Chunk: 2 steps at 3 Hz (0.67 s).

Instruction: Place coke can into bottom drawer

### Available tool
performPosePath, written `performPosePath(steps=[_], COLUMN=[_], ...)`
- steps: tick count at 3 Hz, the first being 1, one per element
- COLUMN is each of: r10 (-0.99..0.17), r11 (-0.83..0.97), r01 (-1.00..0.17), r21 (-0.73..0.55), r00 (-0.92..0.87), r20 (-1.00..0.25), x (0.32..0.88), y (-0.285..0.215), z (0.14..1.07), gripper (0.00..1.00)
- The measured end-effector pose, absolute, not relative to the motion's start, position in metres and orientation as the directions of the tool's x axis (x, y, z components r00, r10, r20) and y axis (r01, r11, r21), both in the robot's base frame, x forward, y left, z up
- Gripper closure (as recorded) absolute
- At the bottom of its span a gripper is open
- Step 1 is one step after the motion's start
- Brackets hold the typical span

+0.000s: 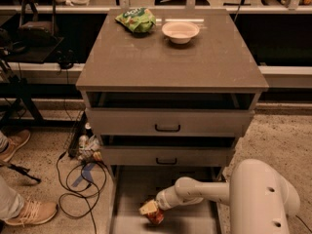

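Note:
The coke can [152, 212], orange-red and white, is tilted low inside the bottom drawer [127, 189], the pulled-out grey tray under the cabinet. My gripper [155, 207] reaches in from the right on a white arm and is open at the can, at the drawer's front middle. I cannot tell whether the can touches the drawer floor.
A green snack bag [136, 19] and a white bowl [180, 31] sit at the back of the cabinet top. Two upper drawers with black handles [167, 127] are closed. Cables [78, 179] and a person's shoes [30, 212] lie on the floor at left.

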<state>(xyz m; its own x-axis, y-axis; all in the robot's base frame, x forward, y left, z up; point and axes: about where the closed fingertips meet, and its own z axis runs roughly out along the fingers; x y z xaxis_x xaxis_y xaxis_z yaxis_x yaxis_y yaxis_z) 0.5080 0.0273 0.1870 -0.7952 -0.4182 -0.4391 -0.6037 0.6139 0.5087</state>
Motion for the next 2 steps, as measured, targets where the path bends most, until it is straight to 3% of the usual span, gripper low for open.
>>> performPosePath(steps=[1, 2], r10=[-0.417, -0.446], r11=[0.614, 0.635], r01=[-0.601, -0.592], r21=[0.512, 0.496], r00=[-0.797, -0.805], r20=[-0.437, -0.390], x=[0.511, 0.510], y=[0.013, -0.031], z=[0.190, 0.209], gripper=[0.00, 0.00])
